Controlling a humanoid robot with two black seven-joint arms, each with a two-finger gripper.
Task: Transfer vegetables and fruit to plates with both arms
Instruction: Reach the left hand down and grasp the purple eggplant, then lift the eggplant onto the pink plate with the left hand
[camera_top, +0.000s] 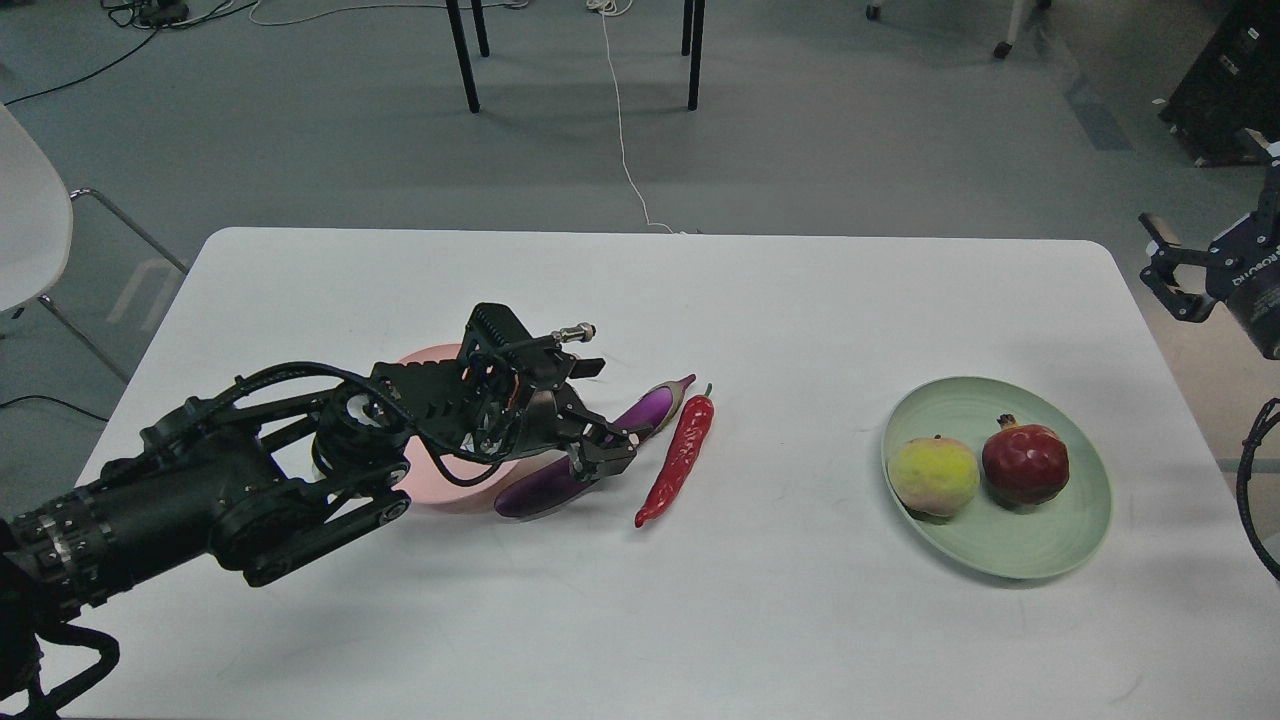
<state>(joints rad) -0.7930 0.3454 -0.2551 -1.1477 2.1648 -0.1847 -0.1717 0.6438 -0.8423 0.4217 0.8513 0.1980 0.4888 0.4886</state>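
The purple eggplant (653, 406) lies on the white table (640, 620), right of the pink plate (455, 493), which my left arm mostly hides. My left gripper (603, 452) is down over the eggplant's middle, open, with a finger on each side. The red chili pepper (680, 460) lies just right of the eggplant, untouched. The green plate (1010, 550) at the right holds the yellow-green peach (932, 476) and the dark red pomegranate (1025, 463). My right gripper (1160, 265) is open and empty, off the table's right edge, above and right of the green plate.
A white chair (25, 200) stands off the table's left side. Black chair legs (462, 55) and a white cable (620, 130) are on the floor behind the table. A black box (1225, 85) sits at the far right.
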